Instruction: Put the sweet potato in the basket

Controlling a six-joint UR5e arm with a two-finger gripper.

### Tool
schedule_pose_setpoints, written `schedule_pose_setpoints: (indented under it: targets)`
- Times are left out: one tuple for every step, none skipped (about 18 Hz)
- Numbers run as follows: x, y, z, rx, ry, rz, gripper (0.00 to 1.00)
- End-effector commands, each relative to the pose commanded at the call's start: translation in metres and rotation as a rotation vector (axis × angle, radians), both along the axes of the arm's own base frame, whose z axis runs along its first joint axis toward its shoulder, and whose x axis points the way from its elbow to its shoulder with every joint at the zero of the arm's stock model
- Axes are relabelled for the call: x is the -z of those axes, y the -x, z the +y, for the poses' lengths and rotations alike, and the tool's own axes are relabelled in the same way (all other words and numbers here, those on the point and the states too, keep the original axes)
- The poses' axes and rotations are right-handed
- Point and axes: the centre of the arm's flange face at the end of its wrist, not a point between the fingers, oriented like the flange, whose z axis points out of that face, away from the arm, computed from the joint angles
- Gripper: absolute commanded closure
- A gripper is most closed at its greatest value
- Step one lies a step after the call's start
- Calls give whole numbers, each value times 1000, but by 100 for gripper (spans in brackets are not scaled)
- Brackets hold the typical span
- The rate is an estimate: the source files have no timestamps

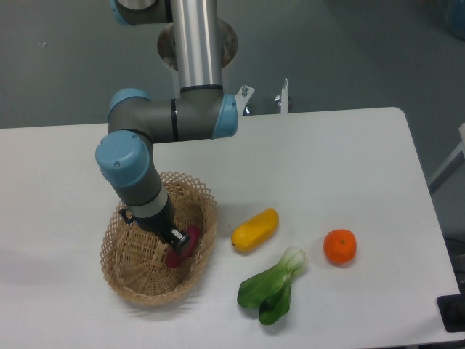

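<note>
The magenta-purple sweet potato is inside the light tan wicker basket, low over its right inner side. My gripper reaches down into the basket and is at the sweet potato's upper left side. The fingers are mostly hidden by the wrist and the tuber, so I cannot tell whether they are closed on it. I cannot tell whether the sweet potato rests on the basket's floor.
A yellow-orange oblong vegetable lies just right of the basket. A green bok choy lies in front of it. A round orange fruit sits farther right. The table's right edge runs near x=600.
</note>
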Motion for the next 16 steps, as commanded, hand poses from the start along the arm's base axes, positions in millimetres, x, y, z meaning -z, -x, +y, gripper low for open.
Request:
schedule_pose_setpoints:
  targets:
    - [-7,0,1,0,-11,6,0]
    - [-17,1,1,-8,-26,15,0]
    - [-30,3,4,-12,-47,23,0]
    - [-48,7,6,-17,-77,34,0]
    - [-64,14,6,-28,-103,42,0]
    - [-74,25,3,-49,-119,50,0]
    - [-84,37,-3,-82,-136,58,0]
    - [-103,46,-9,-99,-161,76,0]
    - [-110,63,-19,-113,-163,84,0]
    - [-115,78,-28,-126,-167,91,0]
    - [-127,91,-35,-119,-175,109,0]
    - [-136,101,-40,-86,-170,131,0]
    - [-140,117,-48,-50,-155,146,0]
    - [-143,138,-61,-19,-139,162,0]
    - [-153,152,-73,9,-130,182,0]
    - [-158,164,-83,20,-131,185,0]
